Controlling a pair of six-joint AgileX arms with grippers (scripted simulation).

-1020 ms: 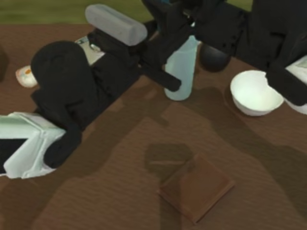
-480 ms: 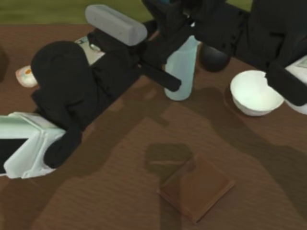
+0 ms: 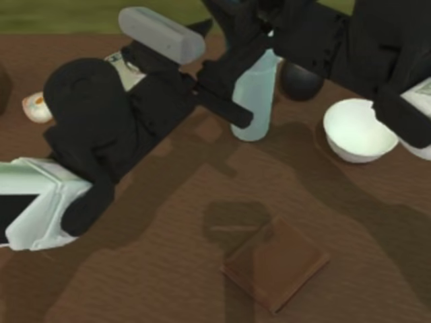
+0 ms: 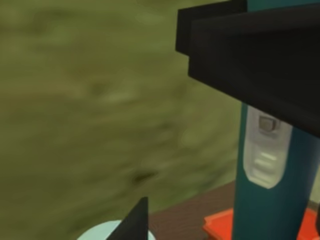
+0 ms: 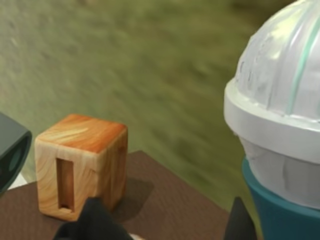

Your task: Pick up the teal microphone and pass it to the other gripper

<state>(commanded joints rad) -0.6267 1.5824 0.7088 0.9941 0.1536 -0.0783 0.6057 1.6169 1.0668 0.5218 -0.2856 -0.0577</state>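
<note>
Above the table's far edge, right gripper (image 3: 250, 20) clamps the teal microphone (image 4: 272, 170).

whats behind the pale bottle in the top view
Behind the pale bottle only the black arms and a dark round object beside it show. The arms cover the table's far edge there, so anything else behind the bottle is hidden in that view.

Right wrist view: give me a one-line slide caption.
Teal microphone looms close, mesh head up, beside a slotted wooden block on the brown table.
</note>
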